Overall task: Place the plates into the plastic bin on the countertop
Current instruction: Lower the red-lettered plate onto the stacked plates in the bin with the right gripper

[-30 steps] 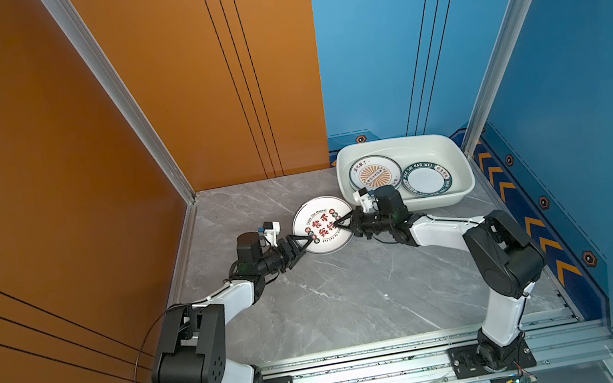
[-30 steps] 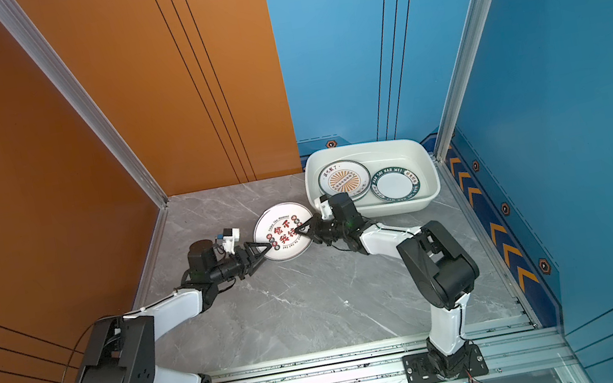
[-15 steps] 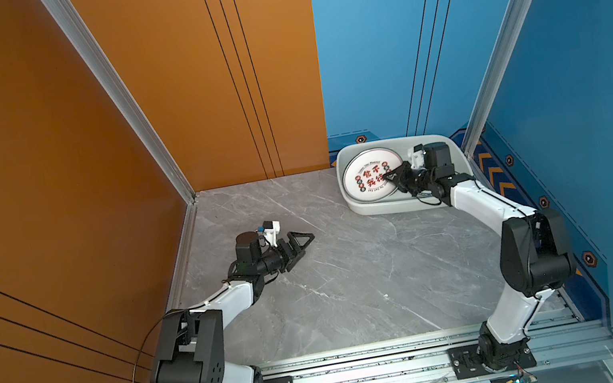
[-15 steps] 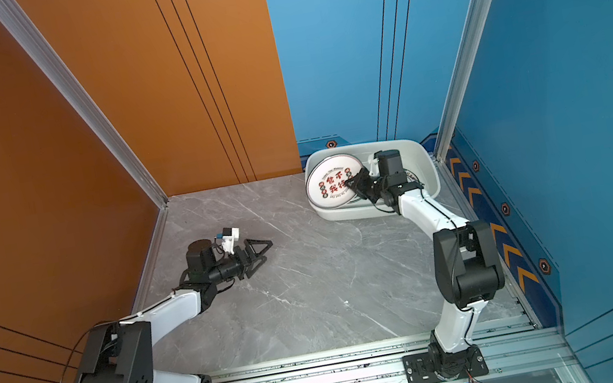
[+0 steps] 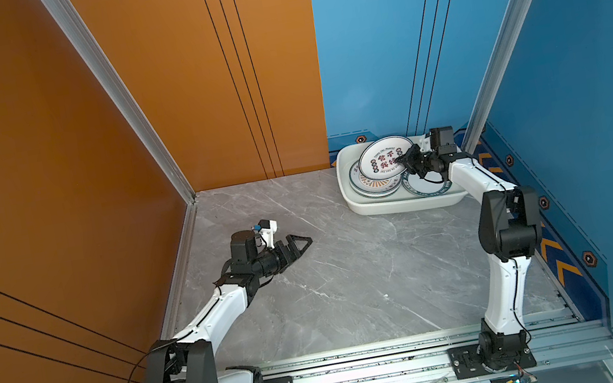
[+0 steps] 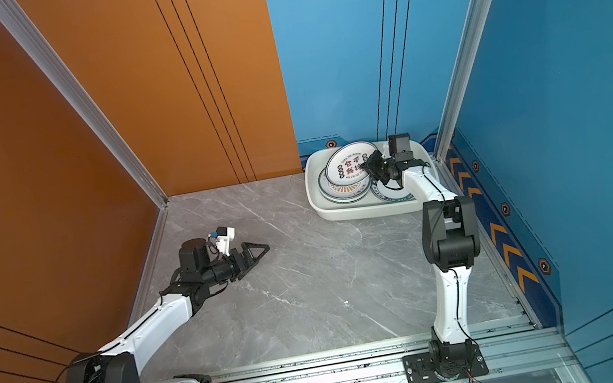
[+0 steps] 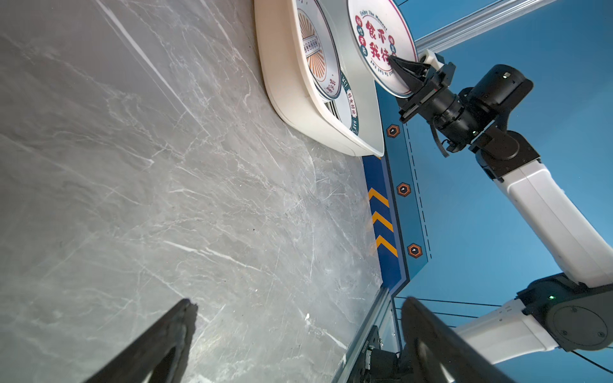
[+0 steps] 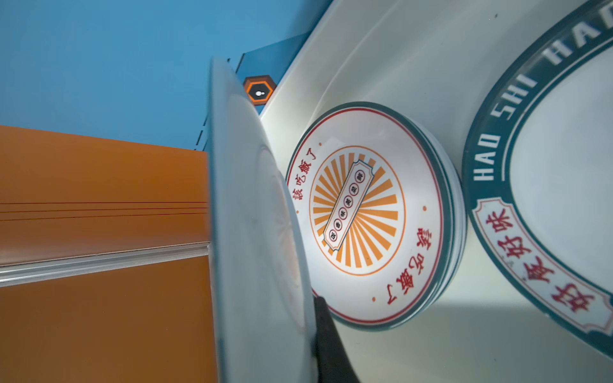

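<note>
1. White plastic bin (image 5: 383, 207): far-right tabletop (image 5: 353, 277) corner, holding sunburst plate (image 8: 358, 215), green-rimmed plate (image 8: 487, 165).
2. Chinese-character plate (image 5: 381, 159): tilted over bin, rim pinched by right gripper (image 5: 401, 160).
3. Left gripper (image 5: 301, 244): spread, empty, low over tabletop.

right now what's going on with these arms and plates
The right jaws are shut on the rim of the plate with red Chinese characters, holding it tilted above the sunburst plate inside the white plastic bin. A green-rimmed plate lies beside that one. The left jaws hang open and empty over the grey countertop.
</note>
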